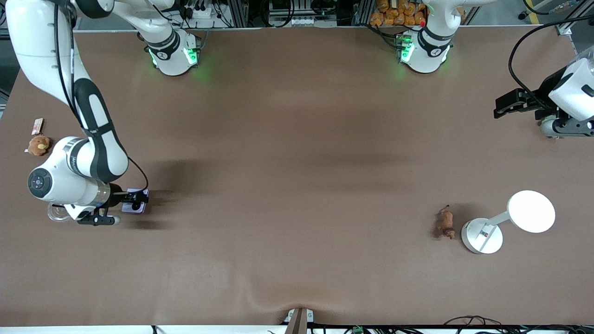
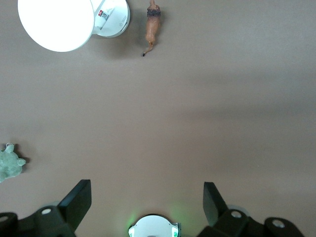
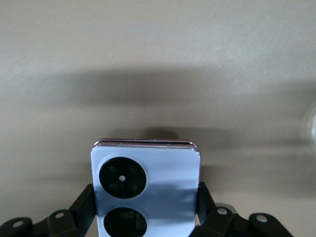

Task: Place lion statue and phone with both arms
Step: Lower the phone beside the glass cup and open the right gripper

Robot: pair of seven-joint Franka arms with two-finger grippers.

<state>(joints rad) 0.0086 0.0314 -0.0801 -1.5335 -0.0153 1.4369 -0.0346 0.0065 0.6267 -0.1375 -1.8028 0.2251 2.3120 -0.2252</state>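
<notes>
The pale lavender phone (image 1: 134, 207) is gripped between the fingers of my right gripper (image 1: 138, 200), low over the table at the right arm's end. In the right wrist view the phone (image 3: 163, 168) shows its two black camera circles, and the right gripper (image 3: 146, 197) presses on both its sides. The brown lion statue (image 1: 446, 222) lies on its side on the table beside a white lamp. It also shows in the left wrist view (image 2: 152, 27). My left gripper (image 1: 497, 107) hangs open and empty above the table's left-arm end, farther from the front camera than the lion; its jaws (image 2: 147, 195) stand wide apart.
A white lamp with a round base (image 1: 481, 235) and a bright disc head (image 1: 531, 211) stands next to the lion. A green plush turtle (image 2: 9, 165) shows in the left wrist view. A tan plush toy (image 1: 38, 145), a small card (image 1: 37, 125) and a clear cup (image 1: 55, 212) are near the right arm.
</notes>
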